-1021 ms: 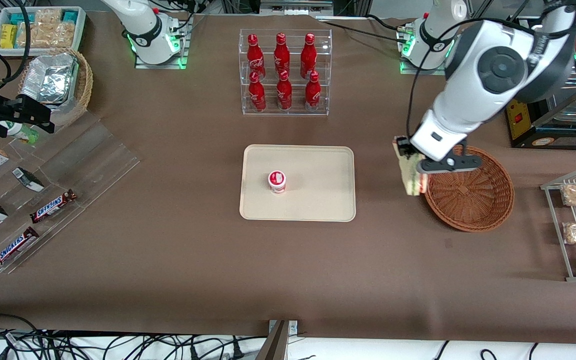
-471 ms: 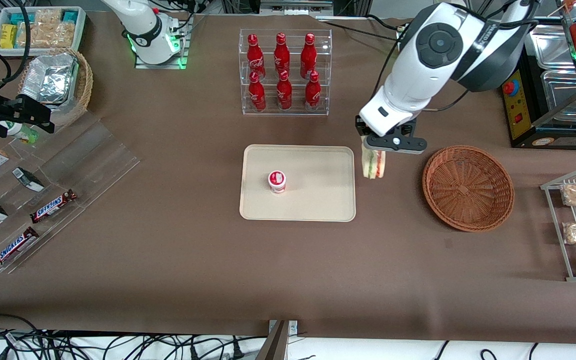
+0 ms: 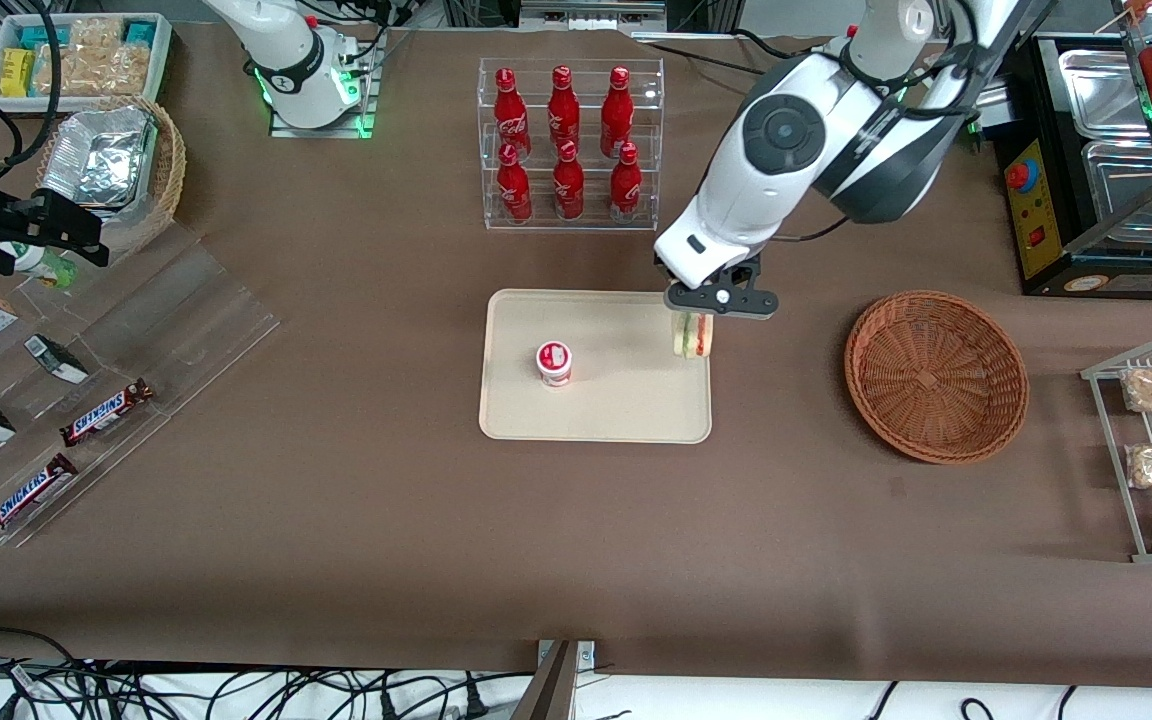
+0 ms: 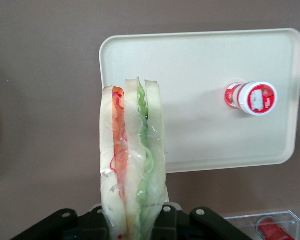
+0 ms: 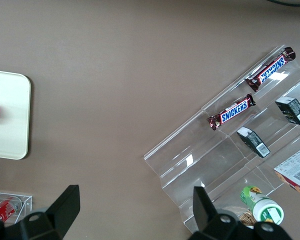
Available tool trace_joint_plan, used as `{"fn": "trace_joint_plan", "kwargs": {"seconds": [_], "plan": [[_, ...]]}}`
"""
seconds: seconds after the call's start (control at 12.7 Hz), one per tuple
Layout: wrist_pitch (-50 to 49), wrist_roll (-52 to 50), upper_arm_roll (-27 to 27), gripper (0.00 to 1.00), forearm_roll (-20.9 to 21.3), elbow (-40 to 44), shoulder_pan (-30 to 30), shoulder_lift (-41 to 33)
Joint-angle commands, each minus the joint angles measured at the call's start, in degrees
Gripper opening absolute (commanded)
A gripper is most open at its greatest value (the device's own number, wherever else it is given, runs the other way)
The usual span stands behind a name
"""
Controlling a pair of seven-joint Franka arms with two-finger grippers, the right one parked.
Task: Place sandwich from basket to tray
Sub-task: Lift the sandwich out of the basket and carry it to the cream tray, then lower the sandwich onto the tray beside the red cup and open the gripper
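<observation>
The brown desk (image 3: 336, 520) fills the front view, and at its centre I see the cream tray (image 3: 626, 410), with the woven basket (image 3: 936, 375) to the right of centre, standing without the sandwich. I have the gripper (image 3: 704, 312) hanging over the right-hand edge of the tray, its jaws clamped on the sandwich (image 3: 692, 335), which hangs below them clear of the tray floor, cut edge toward the front camera. A small red-capped cup (image 3: 554, 362) stands on the tray left of centre, well apart from the sandwich. In the wrist view the sandwich (image 4: 132, 160) shows pale bread slices with red and green filling under clear film; I judge it light, soft and easily crushed, the film probably slippery and the layers apt to slide apart if squeezed across the filling. I judge the best hold to be flat on the two outer bread faces near the thick end, with gentle pressure, as the jaws appear to have it.
</observation>
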Motion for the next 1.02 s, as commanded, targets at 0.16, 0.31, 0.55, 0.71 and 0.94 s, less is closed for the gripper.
{"fn": "trace_joint_plan", "kwargs": {"seconds": [0.16,0.31,0.55,0.71,0.94], "plan": [[4.7,-8.4,-0.3,0.00,9.6,0.9,-2.7,8.6],[7.5,-8.6,0.0,0.00,11.1,1.3,-2.7,12.1],[10.8,-9.0,0.4,0.00,13.8,1.7,-2.8,16.0],[12.5,-12.9,0.5,0.00,18.7,1.7,-3.6,18.5],[14.5,-16.1,0.5,0.00,23.0,1.8,-3.7,20.7]]}}
